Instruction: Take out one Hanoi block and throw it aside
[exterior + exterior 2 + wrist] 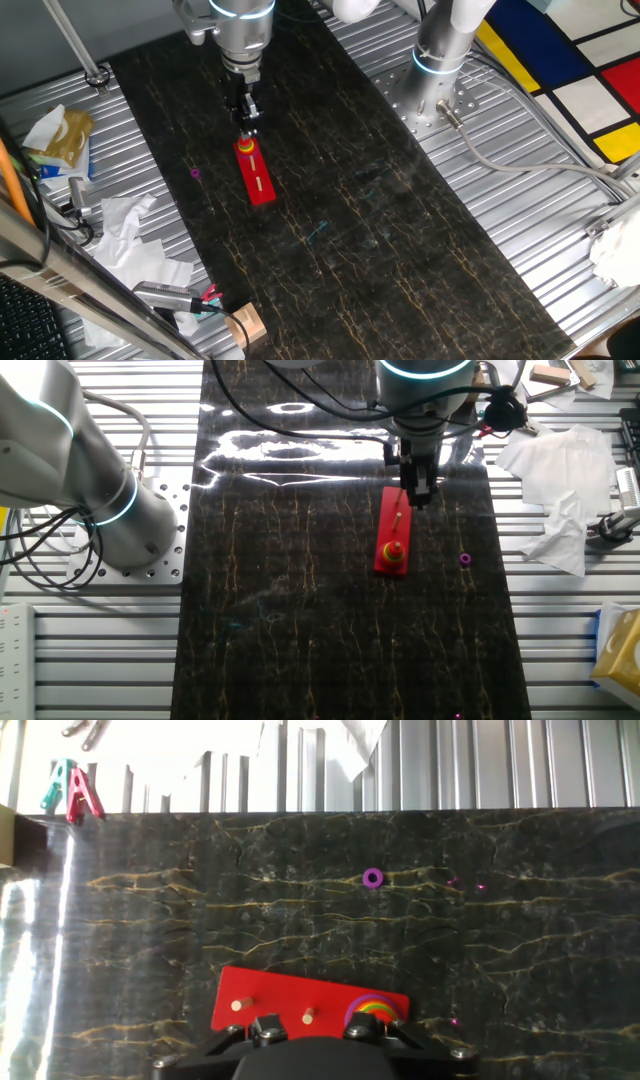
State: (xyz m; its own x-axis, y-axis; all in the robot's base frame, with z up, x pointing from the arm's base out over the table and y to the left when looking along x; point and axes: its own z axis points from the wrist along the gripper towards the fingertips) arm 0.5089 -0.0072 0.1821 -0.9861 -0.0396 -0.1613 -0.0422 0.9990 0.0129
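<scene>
A long red bar (258, 178) with pegs lies on the dark marbled mat (350, 200). A small stack of coloured rings sits on one end of it, with the tiny round red Hanoi block (244, 144) on top. The stack also shows in the other fixed view (396, 549) and in the hand view (372, 1011). My gripper (247, 122) hangs above the bar near the stack end, apart from it. Its fingers (268, 1028) stand apart with nothing between them. A loose purple ring (373, 877) lies on the mat beside the bar.
A second robot arm's base (110, 510) stands on the metal table beside the mat. Crumpled tissue (555, 490), red and teal clips (68, 790), a wooden block (245, 325) and cables lie along the mat's other edge.
</scene>
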